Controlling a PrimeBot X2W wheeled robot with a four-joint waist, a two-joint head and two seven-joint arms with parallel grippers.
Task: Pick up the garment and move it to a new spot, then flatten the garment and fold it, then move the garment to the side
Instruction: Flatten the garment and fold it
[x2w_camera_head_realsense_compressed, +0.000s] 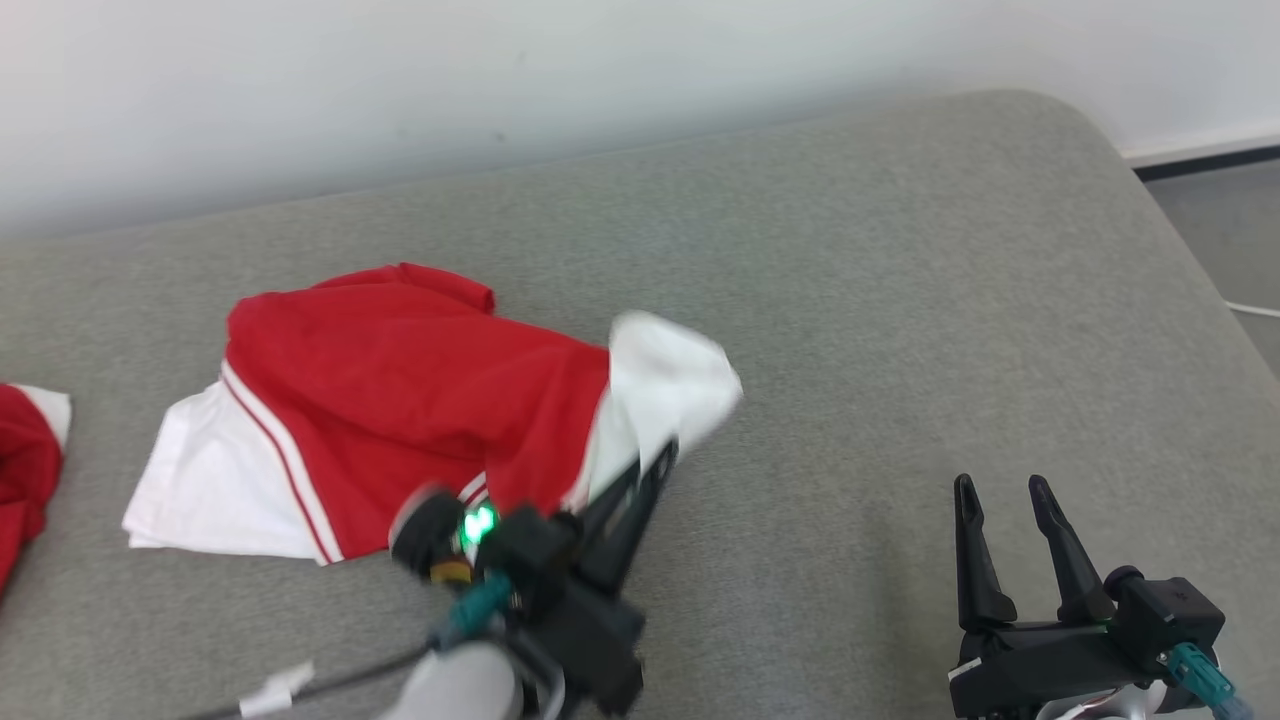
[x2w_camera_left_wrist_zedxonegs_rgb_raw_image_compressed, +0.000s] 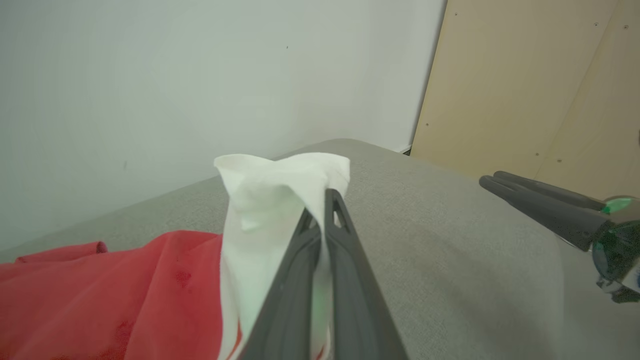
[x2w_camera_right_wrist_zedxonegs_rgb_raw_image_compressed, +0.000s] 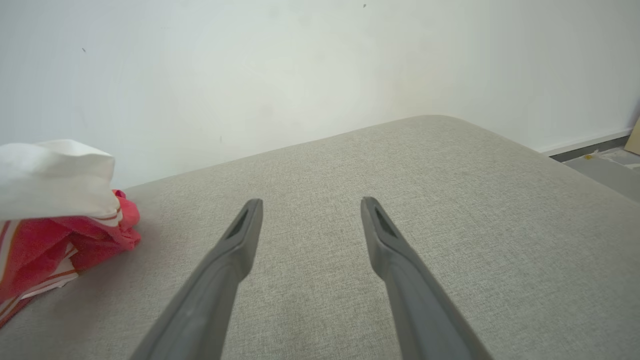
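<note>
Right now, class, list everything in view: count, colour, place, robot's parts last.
cushion: one, grey, under both cloths.
garment: one, red and white, crumpled on the cushion, left of centre.
second cloth: one, red and white, head view's left edge.
wall: one, white, behind the cushion.
wooden panel: one, tan, right of the wall.
floor: one, grey, beyond the cushion's right end.
left gripper: one, dark, shut on the garment's white end.
right gripper: one, dark, open, head view's lower right.
</note>
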